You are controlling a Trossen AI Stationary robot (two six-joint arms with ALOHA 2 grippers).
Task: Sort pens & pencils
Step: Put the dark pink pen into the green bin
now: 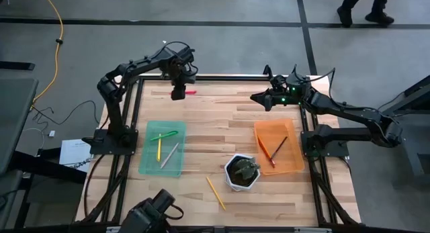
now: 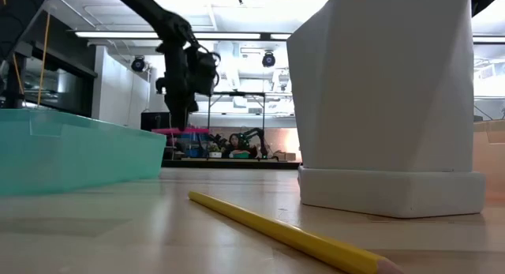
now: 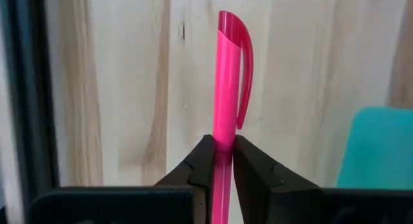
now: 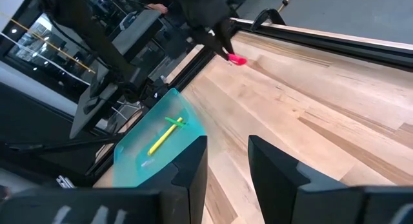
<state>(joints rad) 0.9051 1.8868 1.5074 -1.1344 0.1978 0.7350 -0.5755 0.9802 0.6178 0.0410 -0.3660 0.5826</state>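
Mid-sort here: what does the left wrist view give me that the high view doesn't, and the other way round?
Only the left wrist view shows the grip itself: the left gripper has its jaws shut on the pink pen, clip end sticking out past them. Only the high view shows the layout: the green tray holding three pens, the orange tray with pencils, the white pot, a loose yellow pencil, and the right gripper waiting near the table's far edge. Both show the pink pen and wooden tabletop.

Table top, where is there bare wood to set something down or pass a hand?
Bare: the wide strip between the green tray and the orange tray, above the white pot. Crowded: beside the pot, where a yellow pencil lies, and the far edge, where the left gripper holds the pink pen.
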